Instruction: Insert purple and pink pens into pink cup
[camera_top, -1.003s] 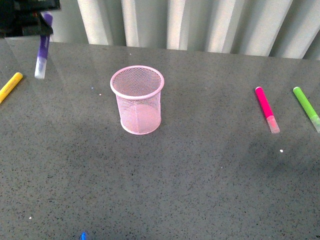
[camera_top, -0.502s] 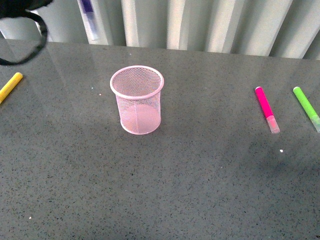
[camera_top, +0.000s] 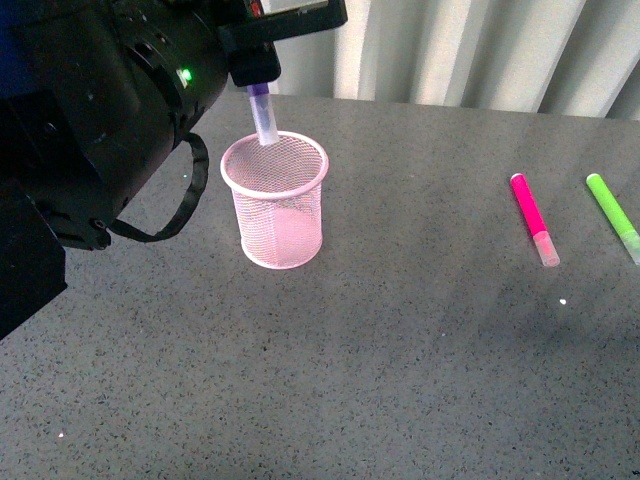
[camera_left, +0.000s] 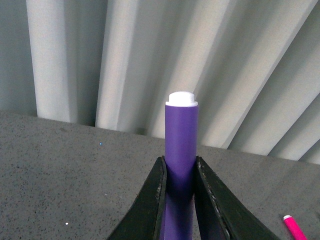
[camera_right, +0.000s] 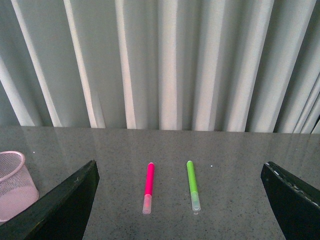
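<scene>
Holding purple pen (camera_top: 265, 122) cap-down w/ left gripper (camera_top: 256, 82) clamped on barrel, tip at far rim of pink cup (camera_top: 285, 225). Risk: we release off-centre, pen clips rim, tips cup. Pink pen (camera_top: 530, 212) lies well apart, on the right.

The left gripper (camera_top: 257, 82) points down, jaws clamped on the purple pen (camera_top: 264, 118) hanging beneath it. The right gripper (camera_right: 180, 206) holds its jaws spread wide.

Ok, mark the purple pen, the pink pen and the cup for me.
purple pen (camera_top: 264, 120), front view, on its frosted cap.
pink pen (camera_top: 533, 217), front view, on the middle of its barrel.
cup (camera_top: 285, 225), front view, on its mesh wall.
</scene>
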